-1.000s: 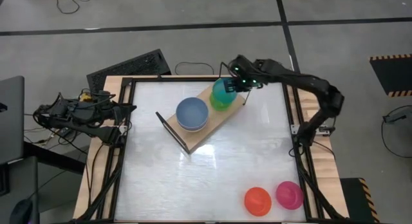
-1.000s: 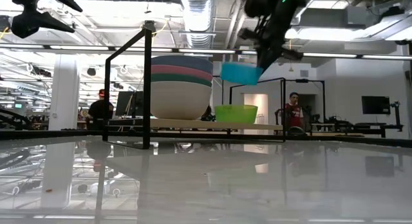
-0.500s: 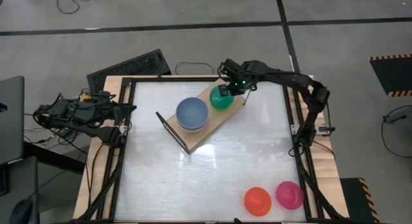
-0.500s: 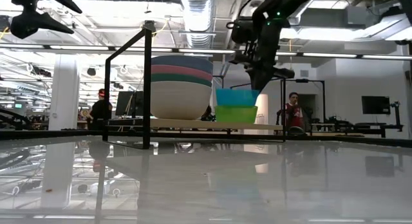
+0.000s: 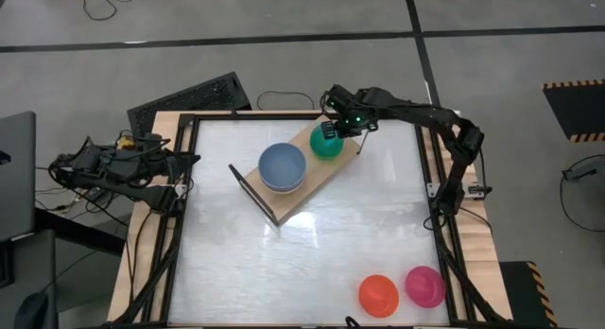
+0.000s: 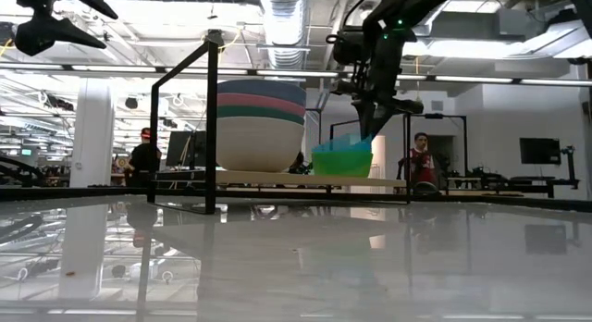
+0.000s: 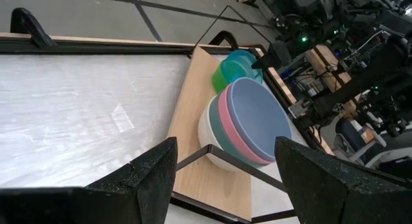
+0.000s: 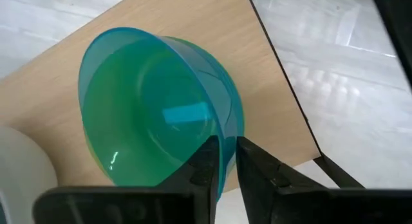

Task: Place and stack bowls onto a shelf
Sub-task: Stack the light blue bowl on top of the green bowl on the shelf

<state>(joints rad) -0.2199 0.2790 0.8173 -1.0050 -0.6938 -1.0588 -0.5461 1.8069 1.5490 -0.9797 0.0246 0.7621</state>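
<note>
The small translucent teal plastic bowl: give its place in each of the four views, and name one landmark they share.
High view: small translucent teal plastic bowl, on the shelf's far end under the right claw.
Low view, nested in the small green plastic bowl, right of the large stack.
Left wrist view, beyond the stack.
Right wrist view, rim between the claw's fingers.
Shared landmark: the light wooden shelf board.

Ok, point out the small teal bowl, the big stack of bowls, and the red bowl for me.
Small teal bowl [image 8: 154, 114]: right wrist view, on its inner wall.
Big stack of bowls [image 6: 260, 128]: low view, on the side of the stack.
Red bowl [image 5: 378, 294]: high view, on its middle.
</note>
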